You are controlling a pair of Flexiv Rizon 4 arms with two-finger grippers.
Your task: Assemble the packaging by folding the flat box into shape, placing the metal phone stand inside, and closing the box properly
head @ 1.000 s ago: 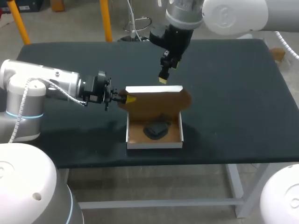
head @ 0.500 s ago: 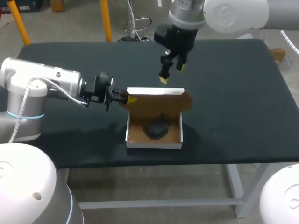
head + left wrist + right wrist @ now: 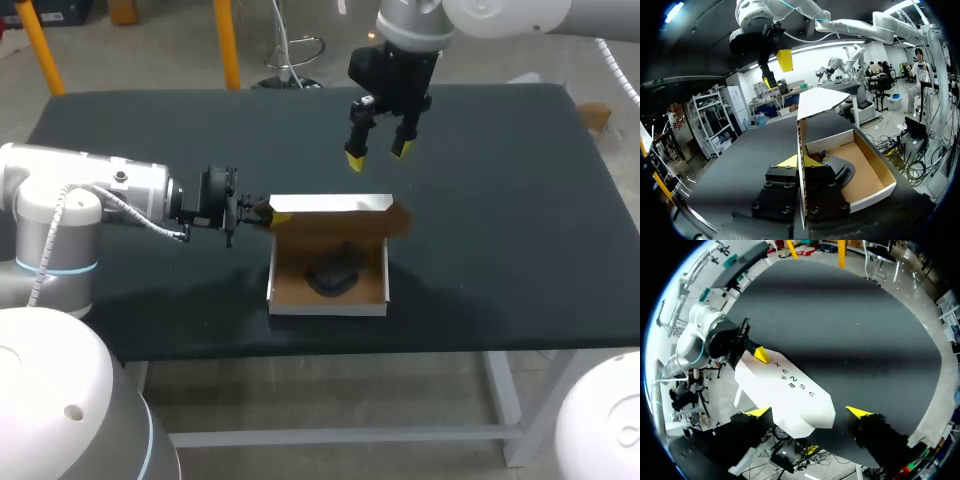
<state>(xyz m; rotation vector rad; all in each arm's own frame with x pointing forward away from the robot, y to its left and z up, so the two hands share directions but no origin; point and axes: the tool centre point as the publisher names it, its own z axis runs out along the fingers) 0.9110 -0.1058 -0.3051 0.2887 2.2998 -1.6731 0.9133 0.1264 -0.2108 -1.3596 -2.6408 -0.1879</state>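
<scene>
A white box with a brown inside (image 3: 328,290) sits mid-table, and the dark metal phone stand (image 3: 332,276) lies in it. Its hinged lid (image 3: 335,215) leans forward over the tray. My left gripper (image 3: 268,212) is shut on the lid's left edge; in the left wrist view its yellow tips (image 3: 800,161) pinch the cardboard lid (image 3: 815,100), with the stand (image 3: 839,170) in the tray (image 3: 875,170) beside it. My right gripper (image 3: 377,150) hangs open above and behind the lid, holding nothing. The right wrist view looks down between its open fingers (image 3: 808,412) on the lid's white outer face (image 3: 787,387).
The black table (image 3: 520,200) stretches bare to the right of the box and behind it. My left arm (image 3: 90,195) lies low across the table's left side. The table's front edge runs close in front of the box.
My right gripper has moved a little to the right, turning so that both fingers show. The lid has tipped a little further forward, still held by my left gripper.
</scene>
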